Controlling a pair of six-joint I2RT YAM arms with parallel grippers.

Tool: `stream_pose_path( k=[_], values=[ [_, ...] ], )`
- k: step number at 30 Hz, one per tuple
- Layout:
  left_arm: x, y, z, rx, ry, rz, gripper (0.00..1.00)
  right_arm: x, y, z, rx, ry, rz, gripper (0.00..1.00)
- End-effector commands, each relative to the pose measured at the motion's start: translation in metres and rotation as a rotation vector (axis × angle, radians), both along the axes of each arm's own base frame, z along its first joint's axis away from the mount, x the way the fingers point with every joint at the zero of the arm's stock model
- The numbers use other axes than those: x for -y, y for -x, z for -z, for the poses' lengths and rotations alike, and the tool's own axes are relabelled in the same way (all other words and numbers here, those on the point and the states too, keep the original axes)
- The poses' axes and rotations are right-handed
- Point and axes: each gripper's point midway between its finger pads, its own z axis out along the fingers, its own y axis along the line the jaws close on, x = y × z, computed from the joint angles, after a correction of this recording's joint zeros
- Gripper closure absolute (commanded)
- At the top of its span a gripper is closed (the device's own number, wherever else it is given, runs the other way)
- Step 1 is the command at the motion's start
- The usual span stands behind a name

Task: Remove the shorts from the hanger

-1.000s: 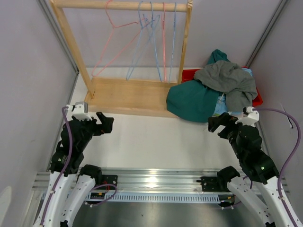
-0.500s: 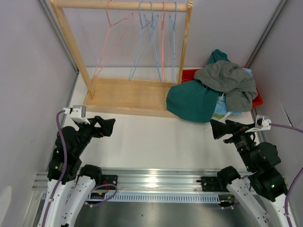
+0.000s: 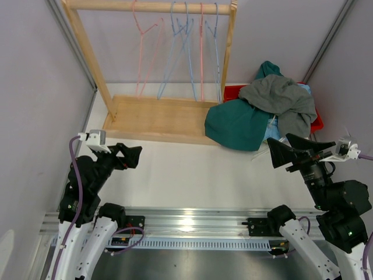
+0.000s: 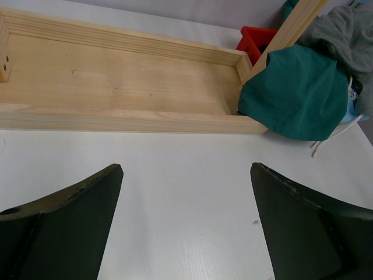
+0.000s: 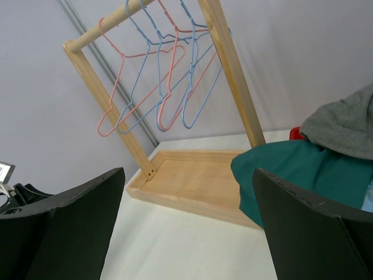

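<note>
Several bare pink and blue wire hangers (image 3: 186, 46) hang on the wooden rack (image 3: 157, 119); they also show in the right wrist view (image 5: 157, 76). The shorts lie heaped on a red bin (image 3: 317, 123) at the right: a dark teal pair (image 3: 236, 125) in front, a grey pair (image 3: 280, 96) on top, a bit of light blue (image 3: 271, 135) below. Lime green and black pairs are hidden. My left gripper (image 3: 135, 156) is open and empty over the white table, left of centre. My right gripper (image 3: 282, 150) is open and empty, raised just below the heap.
The rack's flat wooden base (image 4: 116, 76) lies just ahead of my left gripper, with the teal cloth (image 4: 294, 93) against its right end. Grey walls close in on the left (image 3: 35, 87) and right. A metal rail (image 3: 192, 224) runs along the near edge.
My right arm has drawn back to the right and risen, its gripper now pointing left. The left gripper has barely moved. The hangers have swung a little on the rail.
</note>
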Motion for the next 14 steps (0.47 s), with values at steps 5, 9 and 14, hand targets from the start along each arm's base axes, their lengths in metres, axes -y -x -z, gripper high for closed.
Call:
stream_pose_path(
  k=[5, 9, 14],
  values=[
    [0.002, -0.002, -0.010, 0.038, -0.008, 0.011, 0.02, -0.005, -0.002, -0.008, 0.035, 0.004, -0.020, 0.01],
    [0.002, -0.002, -0.010, 0.038, -0.008, 0.011, 0.03, -0.004, -0.002, -0.006, 0.031, 0.003, -0.016, 0.01],
    [0.001, -0.002, -0.010, 0.041, -0.008, 0.007, 0.03, -0.004, -0.005, 0.002, 0.010, 0.012, -0.005, 0.00]
  ],
)
